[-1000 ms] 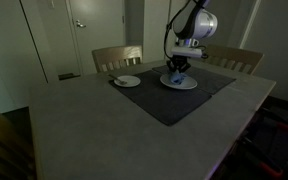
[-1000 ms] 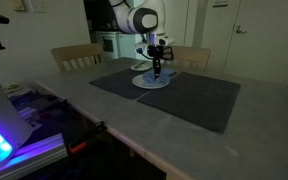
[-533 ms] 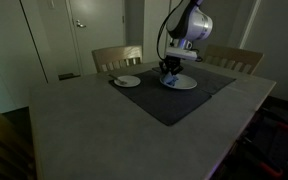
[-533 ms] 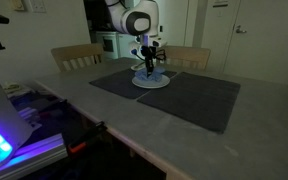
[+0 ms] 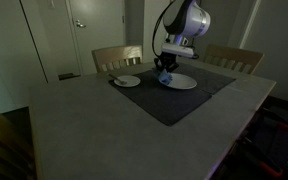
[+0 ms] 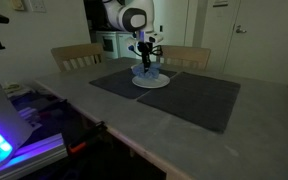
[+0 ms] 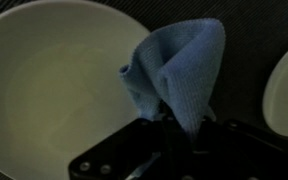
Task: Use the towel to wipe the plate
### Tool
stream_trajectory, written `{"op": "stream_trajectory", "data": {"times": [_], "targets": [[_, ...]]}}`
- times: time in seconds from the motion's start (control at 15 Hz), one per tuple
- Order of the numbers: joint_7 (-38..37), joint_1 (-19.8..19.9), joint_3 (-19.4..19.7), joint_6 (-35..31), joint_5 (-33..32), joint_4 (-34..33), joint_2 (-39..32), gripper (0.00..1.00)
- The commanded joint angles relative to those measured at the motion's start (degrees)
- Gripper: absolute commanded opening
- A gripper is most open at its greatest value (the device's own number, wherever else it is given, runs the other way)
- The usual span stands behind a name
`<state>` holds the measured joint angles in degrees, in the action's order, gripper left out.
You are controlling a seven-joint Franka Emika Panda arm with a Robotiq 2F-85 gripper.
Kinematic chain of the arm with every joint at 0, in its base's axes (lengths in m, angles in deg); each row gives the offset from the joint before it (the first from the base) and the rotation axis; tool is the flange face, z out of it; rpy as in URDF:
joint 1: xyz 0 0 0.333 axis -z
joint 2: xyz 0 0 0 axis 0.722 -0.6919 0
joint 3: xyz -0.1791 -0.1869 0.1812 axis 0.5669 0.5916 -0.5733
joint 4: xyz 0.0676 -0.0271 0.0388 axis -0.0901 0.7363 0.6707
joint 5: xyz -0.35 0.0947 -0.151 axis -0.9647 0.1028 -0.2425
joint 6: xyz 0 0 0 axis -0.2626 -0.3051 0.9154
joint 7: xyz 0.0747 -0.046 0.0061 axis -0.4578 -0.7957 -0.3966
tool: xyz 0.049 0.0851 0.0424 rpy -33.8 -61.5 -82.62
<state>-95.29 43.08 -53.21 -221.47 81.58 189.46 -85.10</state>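
Gripper (image 7: 180, 126) pinches a soft, folded blue towel (image 7: 179, 65) at the smooth round white plate (image 7: 49, 95) rim.

The towel (image 7: 180, 72) is soft, napped cloth, the plate (image 7: 54, 90) smooth and faintly glossy, the placemat (image 5: 179, 105) matt.

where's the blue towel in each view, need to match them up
In an exterior view: blue towel upper middle, hanging from the hand at the white plate's edge.
In an exterior view: towel at top centre, over the same plate.
Wrist view: towel centre right, bunched upright.
Shared landmark: the dark placemat.
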Motion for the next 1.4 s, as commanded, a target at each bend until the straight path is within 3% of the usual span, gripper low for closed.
{"op": "stream_trajectory", "data": {"times": [0.0, 0.47, 0.93, 1.33], "targets": [[0.0, -3.2, -1.0, 4.0, -1.0, 1.4, 4.2, 0.03], [-0.5, -9.0, -3.5, 10.2, -4.2, -0.9, 3.8, 0.03], [2.4, -8.9, -6.9, 7.4, -2.3, -2.3, -0.6, 0.03], [2.3, -9.5, -6.4, 7.3, -3.2, -4.6, -4.0, 0.03]]}}
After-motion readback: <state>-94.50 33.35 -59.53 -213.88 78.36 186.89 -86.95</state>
